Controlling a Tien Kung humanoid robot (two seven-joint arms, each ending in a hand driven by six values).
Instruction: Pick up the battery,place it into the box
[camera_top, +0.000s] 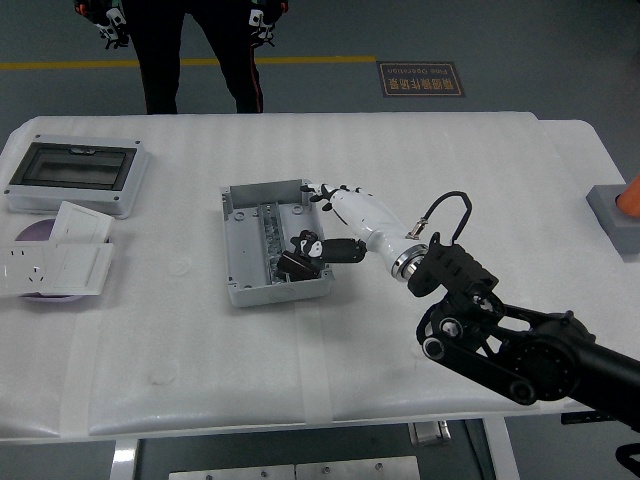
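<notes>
Grey plastic is forming the open junction box (268, 245) lying lid-off on the white bench (480, 170), so its cavity is facing up for loading; the right hand (335, 225) is reaching over the box's right wall, its fingers (318, 247) parted and hooked loosely downward; the dark battery (294, 265) is lying inside the box just beneath them, seemingly released

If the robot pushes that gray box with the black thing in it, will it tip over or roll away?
Probably neither. The gray box is low, wide and lies flat on the white table, so it would likely slide. The table's covering looks soft and wrinkly, which may slow it. The robot hand reaches into it over the black battery.
</notes>
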